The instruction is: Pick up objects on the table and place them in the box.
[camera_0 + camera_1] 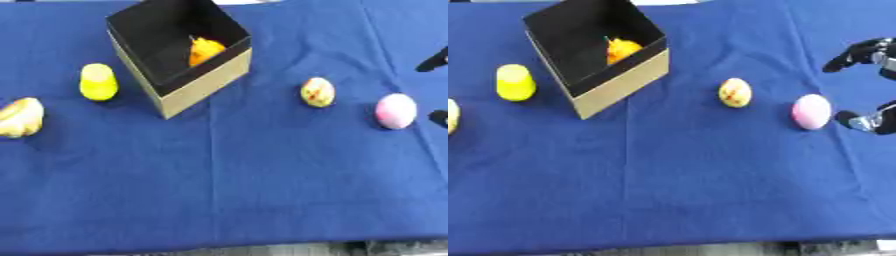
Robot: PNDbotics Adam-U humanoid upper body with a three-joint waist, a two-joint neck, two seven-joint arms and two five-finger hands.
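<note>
Fingers [846, 59] of the right hand [874, 121] were spread apart, holding nothing, just beside the pink egg [811, 111] on the blue cloth [693, 175]. The egg looked smooth, rounded and light, likely slippery; a grasp across its middle would suit best. Most of the hand was cut off by the edge; the left hand was unseen. An orange thing [206, 50] lay in the box [188, 87], shape unclear

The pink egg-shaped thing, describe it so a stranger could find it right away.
Start at the open box on the blue cloth and go right, past the speckled yellow egg. The pink egg lies beside the right hand, the only pink thing there.
</note>
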